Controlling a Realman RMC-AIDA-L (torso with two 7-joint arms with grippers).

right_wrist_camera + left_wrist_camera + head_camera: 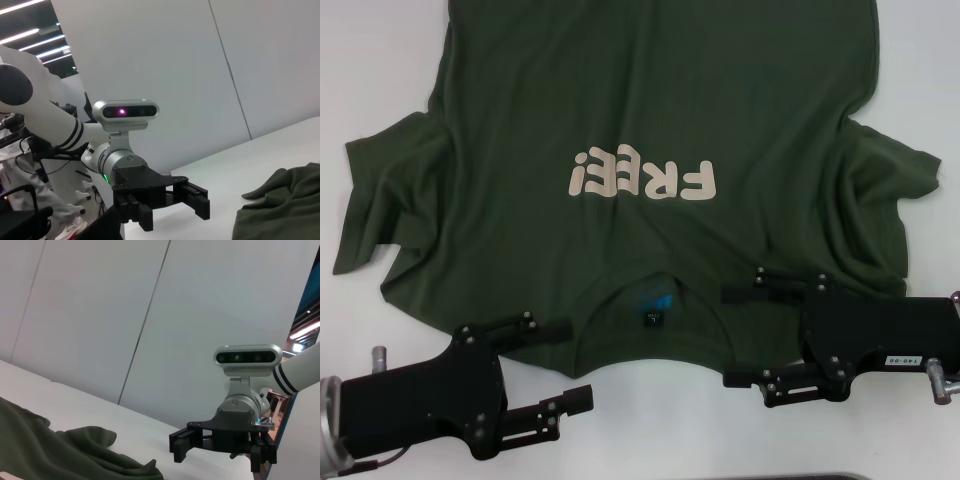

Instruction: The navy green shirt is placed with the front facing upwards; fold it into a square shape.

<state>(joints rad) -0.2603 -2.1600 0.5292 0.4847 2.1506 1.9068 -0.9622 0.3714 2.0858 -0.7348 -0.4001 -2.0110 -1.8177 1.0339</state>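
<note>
Shirt: the green shirt (650,130) lies flat on the white table (380,60), front side up. The letters "FREE!" (642,178) look upside down from the head view. The neck hole, with a small blue tag (655,305) inside, is on the side near the robot.
Sleeves: both short sleeves are bunched up and wrinkly, one on each side.
Left gripper: the left gripper (558,363) is near the left shoulder of the shirt, by the collar. Its two fingers are wide apart. One finger is over the cloth edge and the other is over bare table. It holds nothing.
Right gripper: the right gripper (738,337) is near the right shoulder of the shirt. Its fingers are wide apart too, one over the cloth and one past the edge. Nothing is held.
</note>
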